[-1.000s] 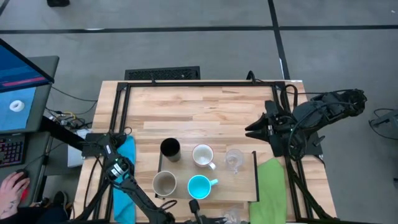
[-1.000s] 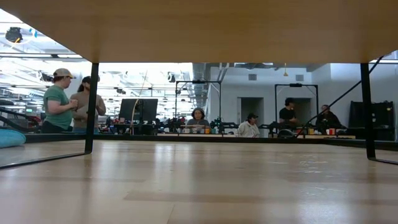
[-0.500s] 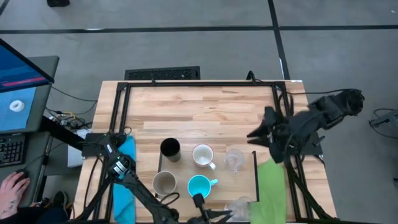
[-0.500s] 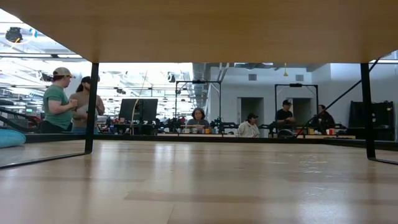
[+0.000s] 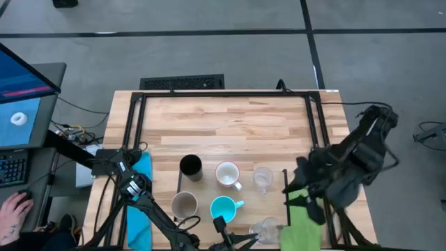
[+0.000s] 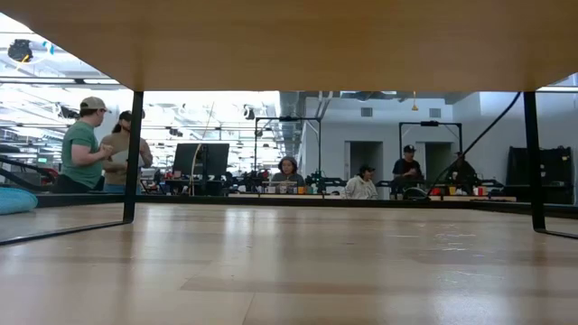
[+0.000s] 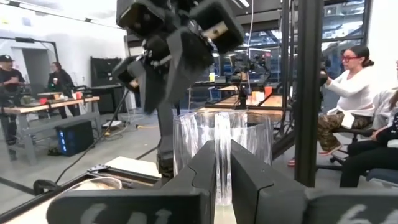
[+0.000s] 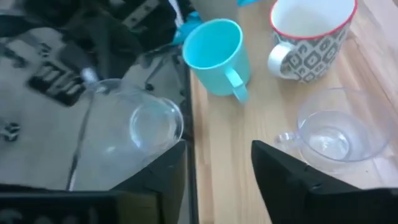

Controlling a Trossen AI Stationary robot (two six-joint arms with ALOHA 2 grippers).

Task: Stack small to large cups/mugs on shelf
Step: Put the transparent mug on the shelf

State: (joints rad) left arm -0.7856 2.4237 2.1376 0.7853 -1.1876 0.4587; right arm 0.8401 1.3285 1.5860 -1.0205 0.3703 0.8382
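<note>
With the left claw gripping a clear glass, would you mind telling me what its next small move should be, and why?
Probably hold the clear glass about still for the right claw to come and take it. The left claw is shut on its handle, and from above it sits at the shelf's near edge, beside the blue mug. The right claw is open nearby, so let it come in.

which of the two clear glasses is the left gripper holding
The clear glass at the near table edge, pinched by its handle by the left gripper. The other clear glass stands free on the shelf beside the white mug.
</note>
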